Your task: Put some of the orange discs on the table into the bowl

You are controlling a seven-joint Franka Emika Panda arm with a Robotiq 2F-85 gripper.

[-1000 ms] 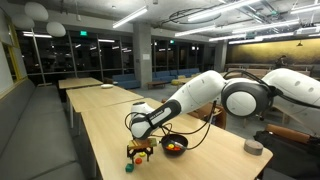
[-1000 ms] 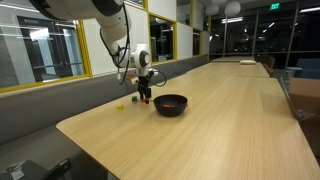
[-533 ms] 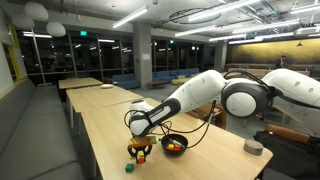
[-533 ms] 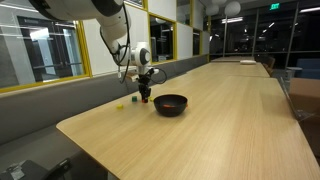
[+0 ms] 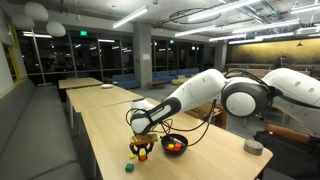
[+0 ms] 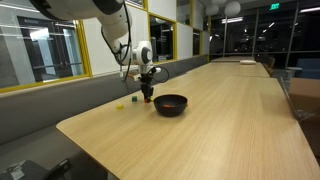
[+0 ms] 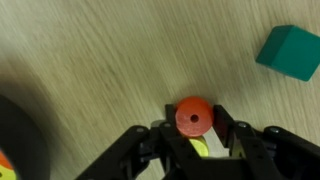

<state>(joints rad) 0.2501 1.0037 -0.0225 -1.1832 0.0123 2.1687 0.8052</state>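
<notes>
Orange disc [image 7: 194,116] is the thing to follow at this moment: the wrist view shows it pinched between the two dark fingers [image 7: 224,124], one on each side of it and pressing its edge. This is the change. A second ago the fingers stood wide over the spot; they have since drawn in as far as the disc lets them and hold it, and nothing else is in their grip. In both exterior views the arm has hardly moved in that time, perhaps a touch toward the bowl [image 6: 170,107], and the views are too small to say for sure.

Whether the disc has left the tabletop [image 6: 200,140] cannot be told. The wood grain fills the wrist view behind it and a shadow lies beside it, but no clear gap shows. A yellow sliver [image 7: 201,150] peeps out just below the disc, between the fingers; what it is cannot be made out. The green piece [image 7: 290,52] lies apart from the fingers, untouched.

The bowl is near: its dark rim cuts into the edge of the wrist view, and in an exterior view orange pieces [image 5: 174,146] already lie inside it. So the pick looks made, and the likely step in hand is the carry: lift, cross the short way to the bowl, release above it. The hold is on a thin edge, so the disc may slip or tilt on the way.
</notes>
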